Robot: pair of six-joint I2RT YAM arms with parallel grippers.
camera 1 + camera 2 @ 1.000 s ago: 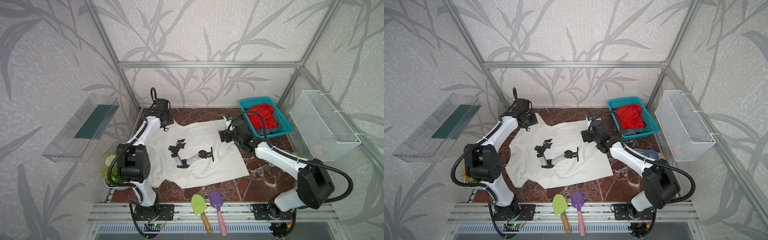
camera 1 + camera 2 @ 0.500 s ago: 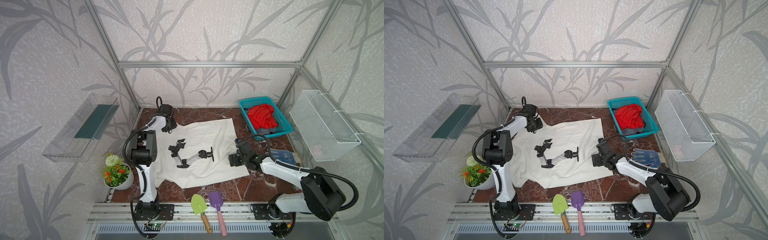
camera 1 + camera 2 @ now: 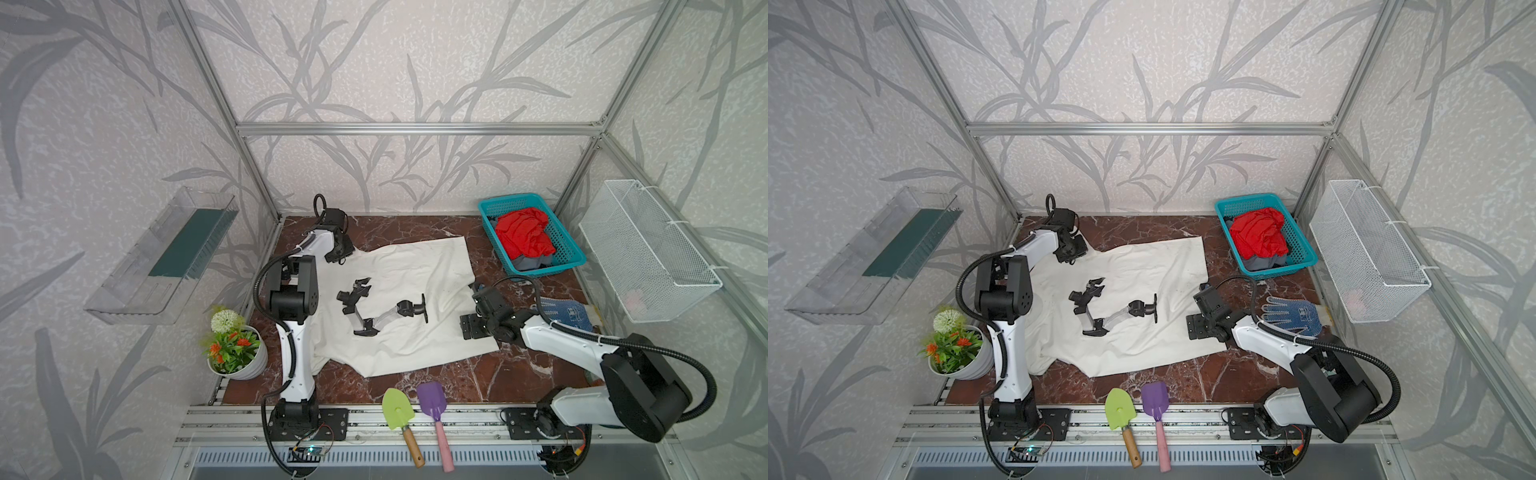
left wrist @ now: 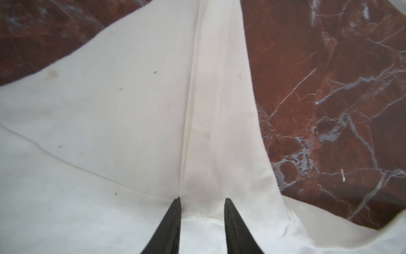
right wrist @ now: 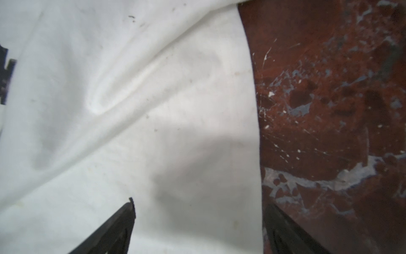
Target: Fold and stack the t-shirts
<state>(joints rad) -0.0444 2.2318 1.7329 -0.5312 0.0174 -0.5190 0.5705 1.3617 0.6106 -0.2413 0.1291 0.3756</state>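
left jaws flank a pleat of the cream-white robot-print t-shirt (image 3: 415, 270); we cannot tell any grip; right jaws gape; nothing folded.

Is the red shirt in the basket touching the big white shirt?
Apart. In both top views the red shirt sits inside the teal basket, and a strip of bare marble table separates that basket from the white shirt.

Bright even light, soft shadows, blurry wrist views
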